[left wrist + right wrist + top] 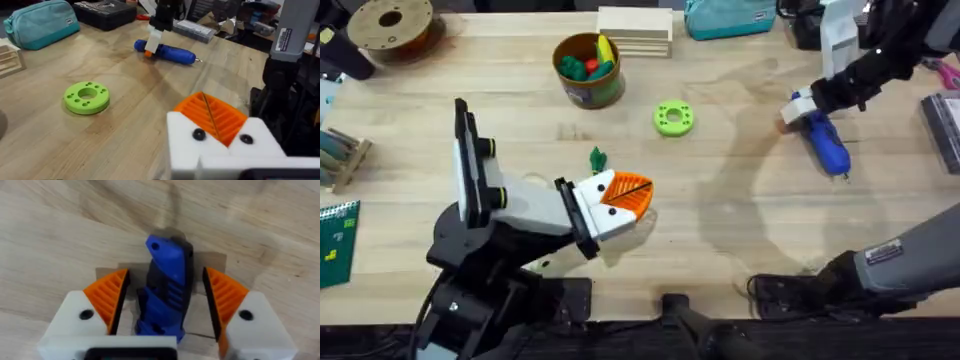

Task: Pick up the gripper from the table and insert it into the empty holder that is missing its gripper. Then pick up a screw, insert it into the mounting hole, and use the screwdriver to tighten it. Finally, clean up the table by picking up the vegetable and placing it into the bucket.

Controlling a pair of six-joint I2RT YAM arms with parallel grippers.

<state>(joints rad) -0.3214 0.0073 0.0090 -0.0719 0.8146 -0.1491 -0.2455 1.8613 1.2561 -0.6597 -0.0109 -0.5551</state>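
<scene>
A pale wooden bench [740, 220] with visible grain is seen, evenly lit with soft shadows. Along its far edge a teal pouch [728, 18], a stack of light wooden boards [636, 30] and a filament spool [392, 28] are set.

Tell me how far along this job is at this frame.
Looks done: the left gripper is empty, both its orange fingertips pressed together, with a dark screw head in each white holder. In hand: the right gripper stands open astride the blue screwdriver lying on the table; tightening cannot be judged. Left: the green vegetable lies on the table, not in the bucket.
</scene>
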